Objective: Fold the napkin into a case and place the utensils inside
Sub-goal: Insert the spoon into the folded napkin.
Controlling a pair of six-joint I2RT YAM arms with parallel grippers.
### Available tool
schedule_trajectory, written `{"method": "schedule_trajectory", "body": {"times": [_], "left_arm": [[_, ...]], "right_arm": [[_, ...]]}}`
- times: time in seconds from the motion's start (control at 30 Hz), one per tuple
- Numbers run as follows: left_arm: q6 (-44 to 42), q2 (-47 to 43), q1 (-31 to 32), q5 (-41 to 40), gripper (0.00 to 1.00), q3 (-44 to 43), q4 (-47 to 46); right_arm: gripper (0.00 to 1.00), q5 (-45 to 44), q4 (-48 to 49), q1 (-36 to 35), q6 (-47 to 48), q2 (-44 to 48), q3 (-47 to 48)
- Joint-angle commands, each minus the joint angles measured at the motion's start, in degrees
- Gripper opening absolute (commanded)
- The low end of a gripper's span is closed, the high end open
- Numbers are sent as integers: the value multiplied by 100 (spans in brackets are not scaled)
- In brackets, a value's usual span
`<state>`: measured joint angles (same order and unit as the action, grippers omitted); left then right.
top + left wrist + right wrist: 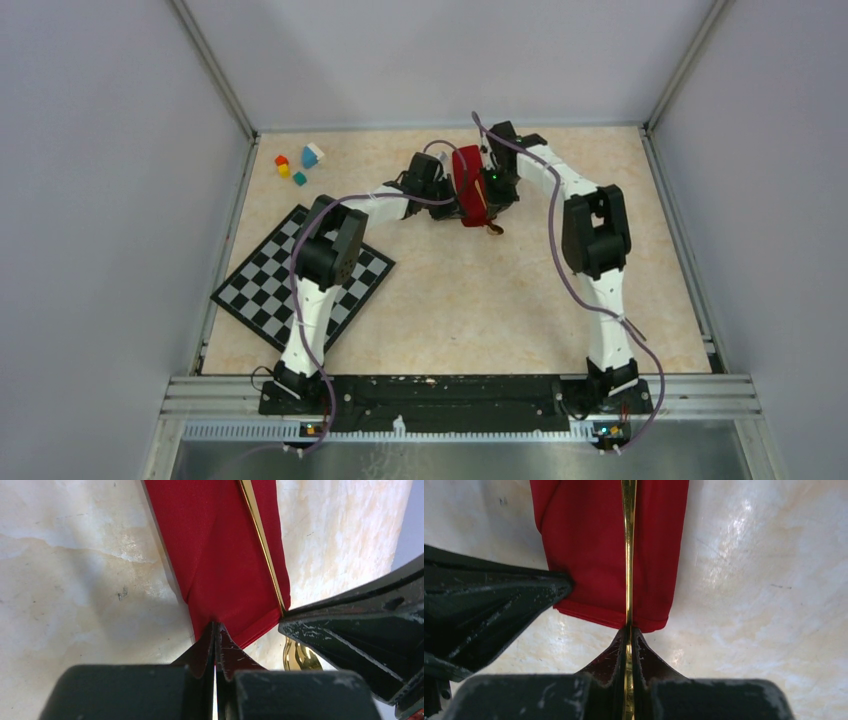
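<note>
the red case (467, 178) is lying at the far middle of the table (480, 300). the left gripper (216, 628) is pinching its near end, jaws closed on the cloth; the right gripper (628, 630) is clamping the handle of the spoon (628, 555), which is lying over it.

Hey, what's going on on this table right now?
Both arms are at the red napkin, already folded into a narrow strip. The left gripper is shut on its end, pinching the cloth. The right gripper is shut on the gold spoon, whose handle lies along the cloth.
</note>
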<state>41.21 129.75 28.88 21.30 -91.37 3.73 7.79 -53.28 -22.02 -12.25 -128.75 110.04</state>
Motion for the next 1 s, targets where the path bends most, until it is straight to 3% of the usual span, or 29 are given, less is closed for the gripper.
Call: {"method": "schedule_trajectory", "body": {"times": [0.0, 0.53, 0.73, 0.97], "left_arm": [[-373, 107, 11, -395, 0, -39, 448], [-632, 69, 38, -420, 0, -92, 509], [-647, -55, 55, -311, 8, -172, 567], [-702, 39, 56, -345, 5, -180, 646]], "right_arm": [[0, -99, -149, -101, -103, -150, 502], [0, -15, -486, -128, -186, -713, 1550], [0, 64, -408, -138, -255, -999, 1854], [0, 73, -238, -140, -337, -1205, 2085]]}}
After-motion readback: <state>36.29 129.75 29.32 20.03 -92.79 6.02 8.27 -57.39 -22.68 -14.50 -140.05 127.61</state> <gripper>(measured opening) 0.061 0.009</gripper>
